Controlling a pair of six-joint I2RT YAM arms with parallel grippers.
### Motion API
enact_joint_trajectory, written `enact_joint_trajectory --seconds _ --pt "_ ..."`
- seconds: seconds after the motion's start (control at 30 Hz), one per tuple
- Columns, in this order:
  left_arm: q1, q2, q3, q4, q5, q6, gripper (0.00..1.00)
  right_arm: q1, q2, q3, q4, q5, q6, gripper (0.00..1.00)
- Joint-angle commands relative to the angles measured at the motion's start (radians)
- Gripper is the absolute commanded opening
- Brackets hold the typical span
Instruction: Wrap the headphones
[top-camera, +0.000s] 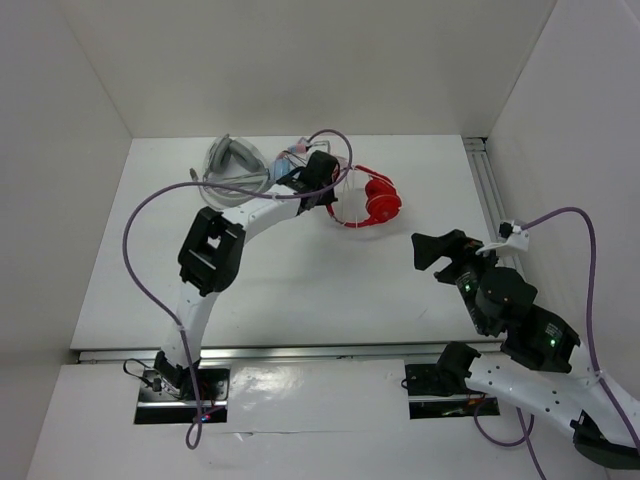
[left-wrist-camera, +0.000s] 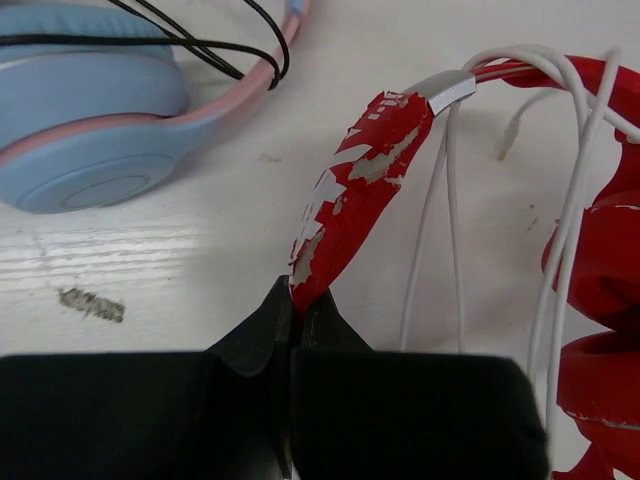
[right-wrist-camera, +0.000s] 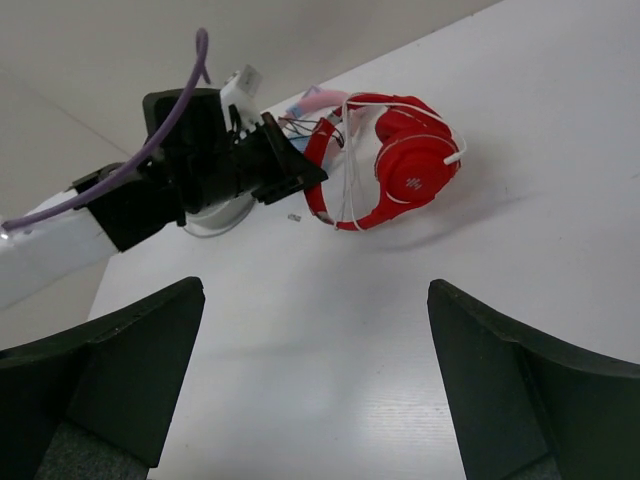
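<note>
Pinching headphones (left-wrist-camera: 365, 180), left gripper (left-wrist-camera: 294, 312) hides band-end

Left gripper (left-wrist-camera: 295, 310) has its jaws pinched shut on the flaky band of the red headphones (left-wrist-camera: 360, 195), white cable (left-wrist-camera: 572, 190) draped over it. Blue-and-pink headphones (left-wrist-camera: 90, 120) lie upper-left on the tabletop (left-wrist-camera: 200, 265).

Red headphones (left-wrist-camera: 362, 185) are showing grey patches where headband paint is flaking; their cable (left-wrist-camera: 572, 200) is running white. Left of the black left gripper (left-wrist-camera: 293, 306), light-blue, pink-trimmed headphones (left-wrist-camera: 90, 110) are lying on a white table (left-wrist-camera: 200, 255).
</note>
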Motion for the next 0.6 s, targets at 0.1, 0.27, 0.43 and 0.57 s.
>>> enact_joint_trajectory --seconds 0.1,0.27,0.43,0.57 --pt "-0.012 0.103 0.168 0.069 0.072 -0.043 0.00 -0.004 -0.039 -0.010 -0.033 0.013 -0.040 1.00" --pt "-0.013 0.190 0.282 0.069 0.075 -0.062 0.00 -0.004 -0.048 -0.021 -0.033 -0.007 -0.040 1.00" --pt "-0.003 0.302 0.417 0.038 0.110 -0.091 0.00 -0.004 -0.029 -0.030 -0.033 -0.042 -0.040 1.00" --pt "0.006 0.354 0.504 0.018 0.125 -0.122 0.00 -0.004 -0.029 -0.030 -0.023 -0.053 -0.040 1.00"
